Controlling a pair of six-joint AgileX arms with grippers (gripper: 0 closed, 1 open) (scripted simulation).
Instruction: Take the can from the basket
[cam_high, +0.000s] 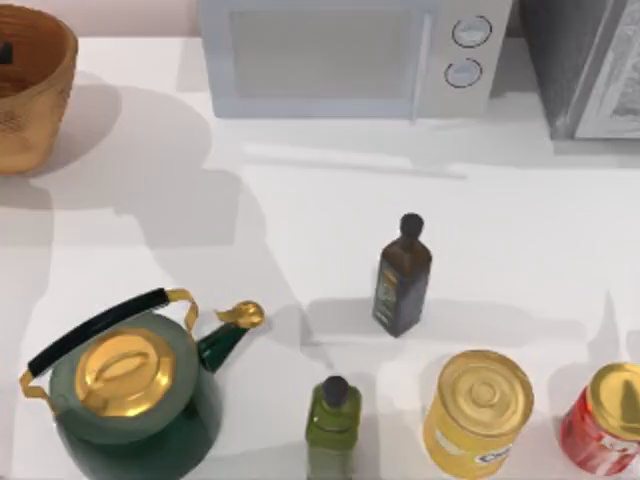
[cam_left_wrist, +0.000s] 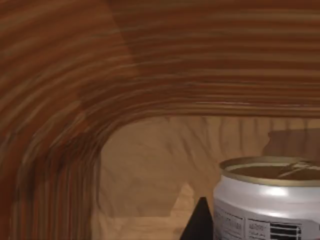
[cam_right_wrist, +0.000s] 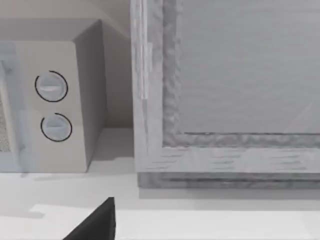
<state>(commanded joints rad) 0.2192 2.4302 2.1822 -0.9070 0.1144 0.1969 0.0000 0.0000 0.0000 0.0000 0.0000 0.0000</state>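
Left gripper was down inside the basket, one dark fingertip visible just beside the can, no visible contact. From above, a dark bit of it showed at the table's 10 o'clock corner. Right gripper hung low, one dark finger visible, facing the grey box right of the microwave.
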